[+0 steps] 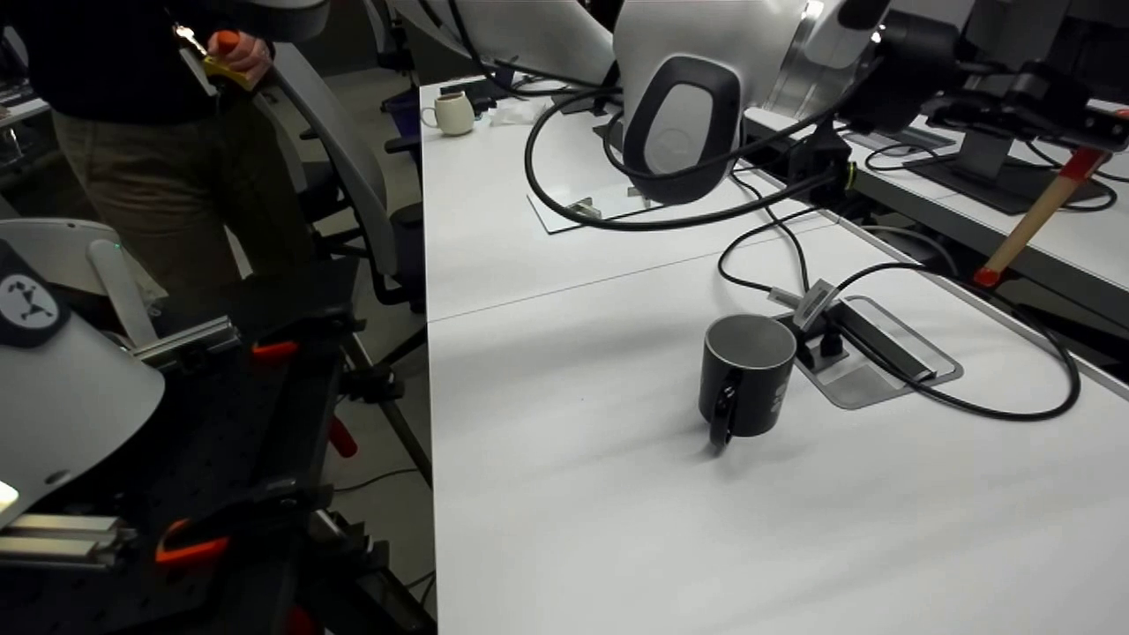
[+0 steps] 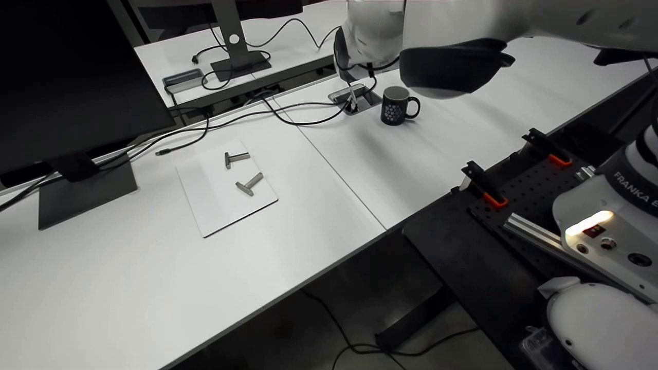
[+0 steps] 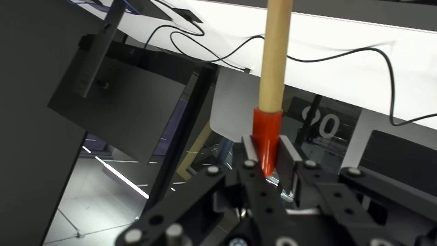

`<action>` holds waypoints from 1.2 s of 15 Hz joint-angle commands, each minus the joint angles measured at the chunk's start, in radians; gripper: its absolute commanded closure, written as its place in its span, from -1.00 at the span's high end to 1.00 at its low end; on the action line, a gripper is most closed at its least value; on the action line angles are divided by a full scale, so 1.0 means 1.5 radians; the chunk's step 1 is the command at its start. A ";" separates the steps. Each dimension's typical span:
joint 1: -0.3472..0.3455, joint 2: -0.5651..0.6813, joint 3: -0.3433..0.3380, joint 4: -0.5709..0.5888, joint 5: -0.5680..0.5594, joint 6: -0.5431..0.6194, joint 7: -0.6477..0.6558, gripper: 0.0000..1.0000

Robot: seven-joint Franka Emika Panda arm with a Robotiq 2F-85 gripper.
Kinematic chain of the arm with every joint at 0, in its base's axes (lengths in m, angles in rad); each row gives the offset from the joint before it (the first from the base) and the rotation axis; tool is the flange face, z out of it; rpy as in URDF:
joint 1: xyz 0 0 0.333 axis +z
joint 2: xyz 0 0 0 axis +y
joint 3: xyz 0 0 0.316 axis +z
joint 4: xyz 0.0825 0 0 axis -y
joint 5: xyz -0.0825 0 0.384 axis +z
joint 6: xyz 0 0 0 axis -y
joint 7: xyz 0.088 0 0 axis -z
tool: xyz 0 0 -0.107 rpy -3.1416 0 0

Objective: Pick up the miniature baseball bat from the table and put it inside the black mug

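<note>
The miniature baseball bat (image 1: 1028,222), pale wood with red ends, is clasped by my gripper (image 1: 1087,145), tilted and clear of the table (image 1: 547,529). In the wrist view the two pads of my gripper (image 3: 267,145) press on the red end of the bat (image 3: 273,68), whose wooden length extends out of the frame. The black mug (image 1: 748,392) stands upright on the table, open side up, its handle toward the viewer. It also shows as a dark mug (image 2: 393,112) in an exterior view, where gripper and bat do not show.
A cable box (image 1: 886,357) with black cables (image 1: 979,410) lies close beside the mug. Farther off are a pale mug (image 1: 452,115) and a white panel (image 2: 216,205) with two metal pieces. A monitor (image 2: 77,92) stands on the desk. A person (image 1: 168,132) stands behind chairs.
</note>
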 commanded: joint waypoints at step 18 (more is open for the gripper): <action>0.103 -0.007 -0.031 -0.128 0.074 -0.019 -0.008 -0.85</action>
